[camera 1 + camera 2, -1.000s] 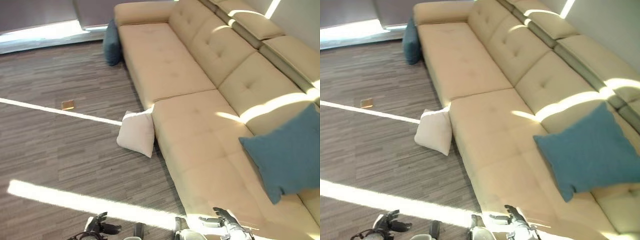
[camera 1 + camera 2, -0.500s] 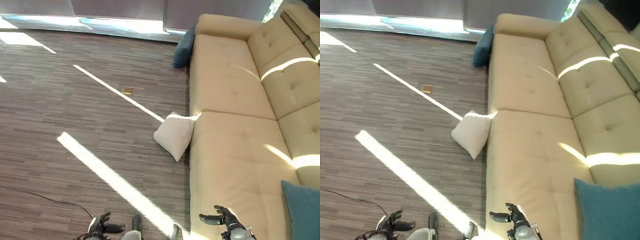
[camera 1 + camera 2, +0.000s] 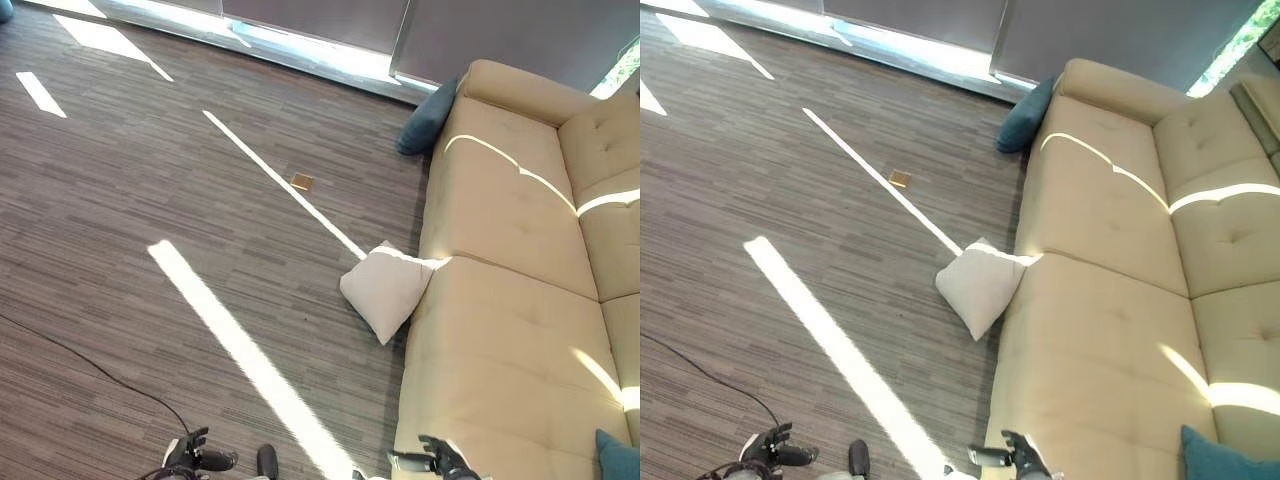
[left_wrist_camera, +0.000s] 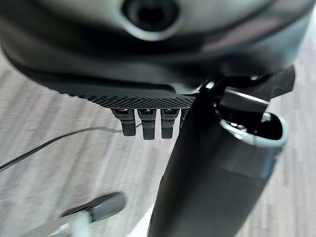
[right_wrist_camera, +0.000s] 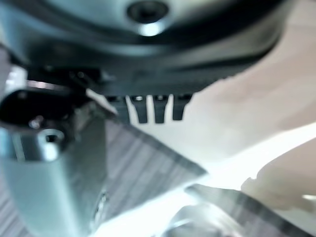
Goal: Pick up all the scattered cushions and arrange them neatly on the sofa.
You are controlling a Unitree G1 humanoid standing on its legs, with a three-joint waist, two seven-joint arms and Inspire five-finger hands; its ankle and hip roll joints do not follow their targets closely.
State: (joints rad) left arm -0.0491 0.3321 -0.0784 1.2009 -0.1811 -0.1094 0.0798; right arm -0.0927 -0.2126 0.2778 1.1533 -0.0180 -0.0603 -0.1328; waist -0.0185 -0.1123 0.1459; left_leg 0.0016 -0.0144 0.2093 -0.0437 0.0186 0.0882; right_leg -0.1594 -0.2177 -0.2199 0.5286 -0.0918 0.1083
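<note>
Low at the view's bottom edge, the left hand (image 3: 190, 459) and right hand (image 3: 437, 459) hang empty, fingers loosely spread. Well ahead, a white cushion (image 3: 384, 289) leans on the beige sofa (image 3: 500, 310); a blue cushion (image 3: 427, 117) rests by its far end.

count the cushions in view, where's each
3: a white cushion on the floor against the sofa front, a blue cushion by its far end, another blue one on the seat.

Matt tufted sofa (image 3: 520, 300), cloth cushion (image 3: 385, 290)

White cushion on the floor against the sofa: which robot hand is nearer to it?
Right. The right hand is just below the white cushion, by the sofa; the left hand is farther left.
</note>
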